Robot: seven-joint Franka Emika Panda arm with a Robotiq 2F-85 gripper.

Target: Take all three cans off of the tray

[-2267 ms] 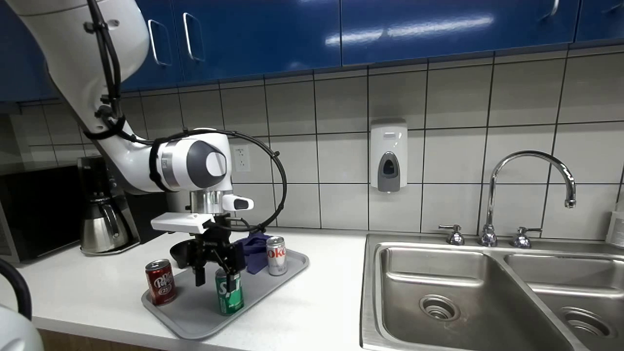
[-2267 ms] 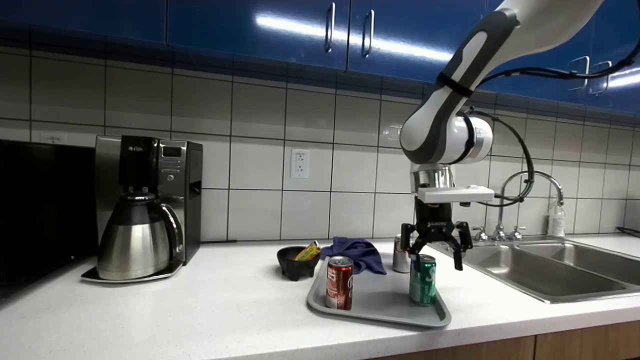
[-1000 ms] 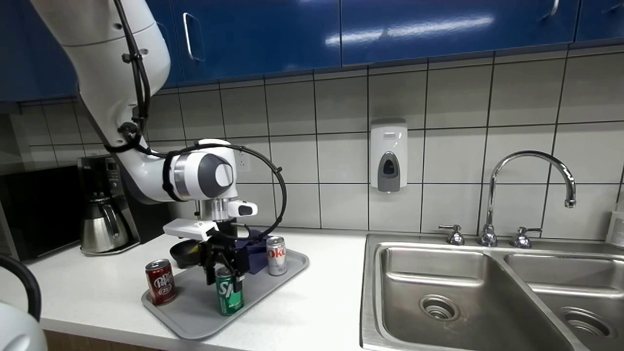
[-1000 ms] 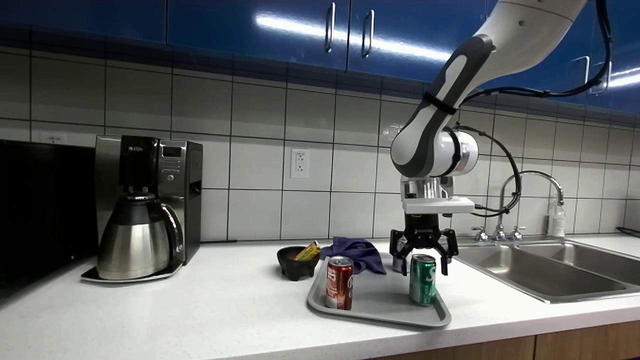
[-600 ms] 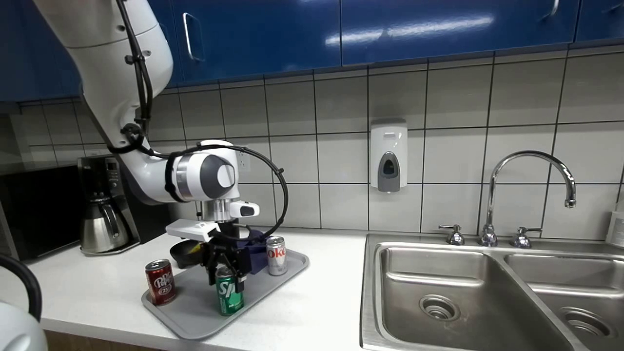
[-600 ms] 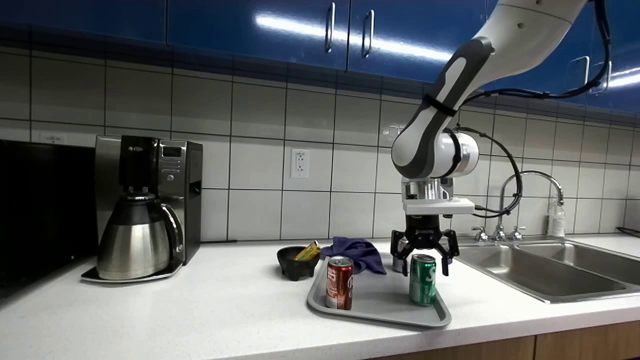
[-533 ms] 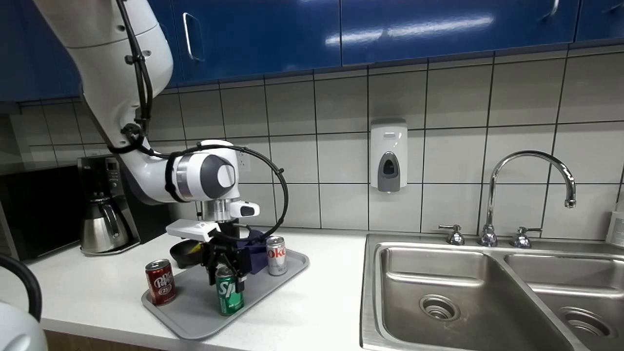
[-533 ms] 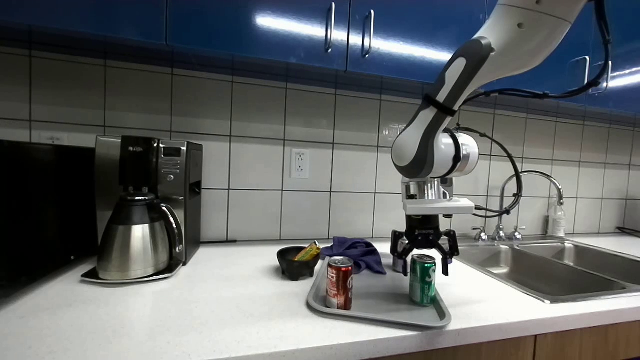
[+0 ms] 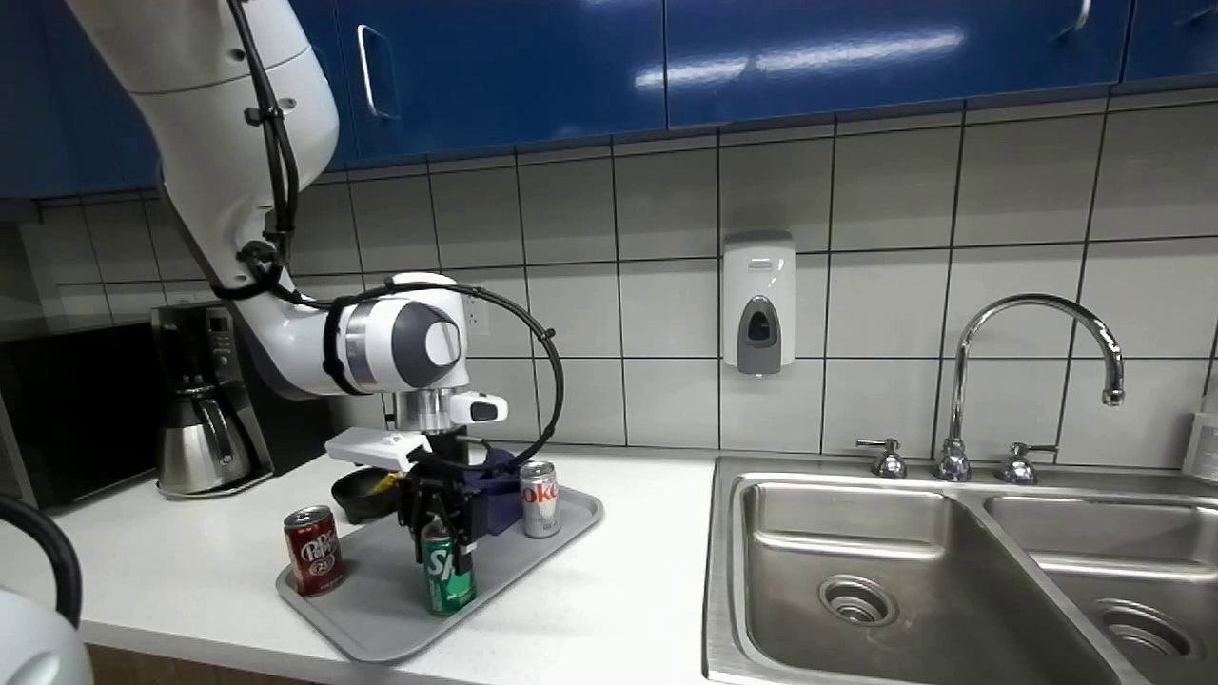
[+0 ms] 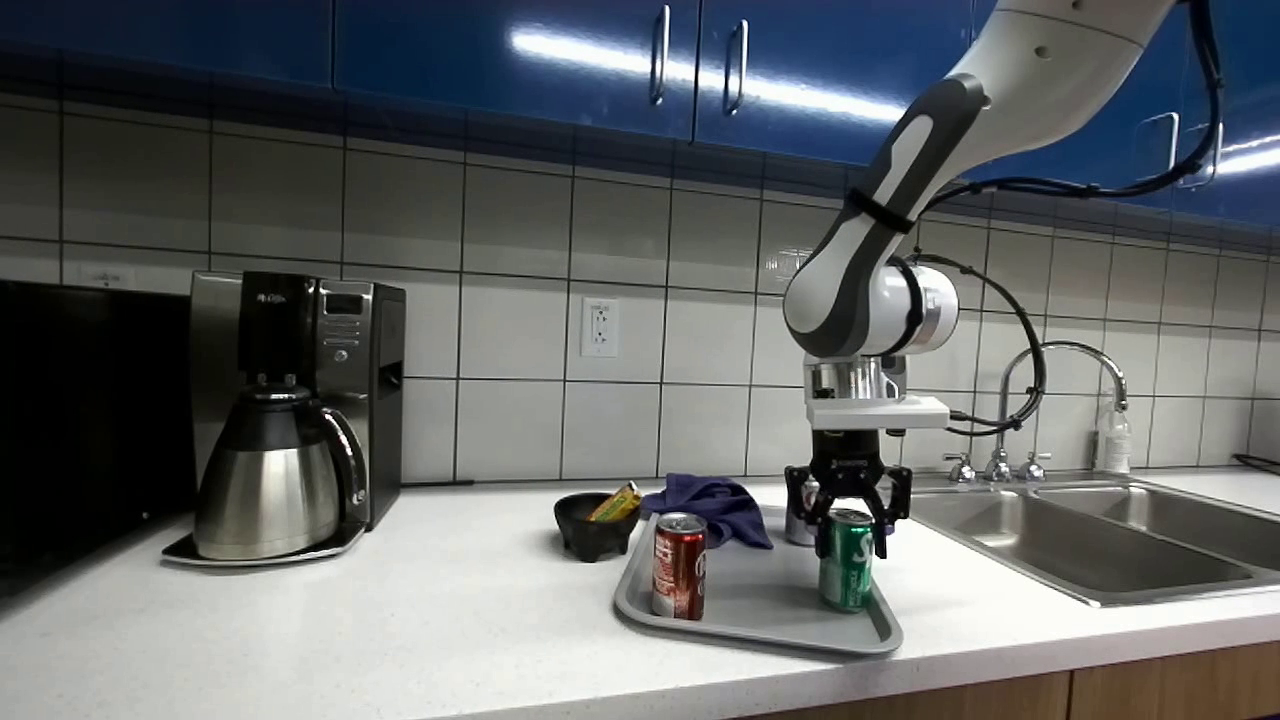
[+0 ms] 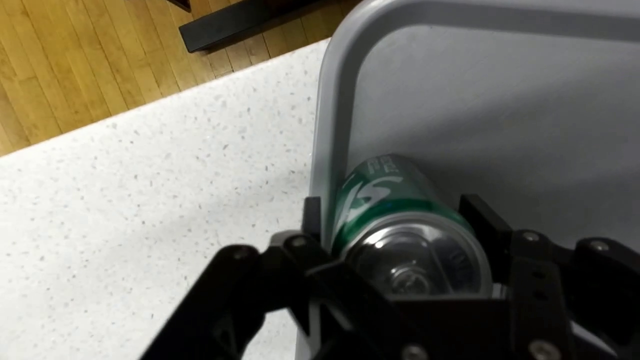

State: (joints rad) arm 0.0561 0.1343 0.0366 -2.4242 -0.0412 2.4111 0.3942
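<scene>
I see the claw (image 10: 852, 548), slightly spread, straddling the upright green can (image 10: 846, 583), lower right in an exterior view.

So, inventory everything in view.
Glossy cupboards: several, blue, overhead
Tiled wall: one, whitish, behind
Speckled countertop: one, white, below
Rectangular tray: one, grey, on countertop
Metal Sprite can: one, green, on tray
Metal Dr Pepper can: one, maroon, on tray
Metal Coke can: one, silver, on tray
Crumpled cloth: one, purple, partly on tray
Round bowl: one, black, beside tray
Packet: one, yellow, in bowl
Coffee maker: one, silver-black, on countertop
Boxy appliance: one, black, on countertop
Double metal sink: one, silver, in countertop
Curved faucet: one, silver, behind sink
Tap handles: two, silver, flanking faucet
Soap dispenser: one, white, on wall
Bottle: one, whitish, behind sink
Robot arm: one, white, above tray
Gripper: one, black, straddling Sprite can
</scene>
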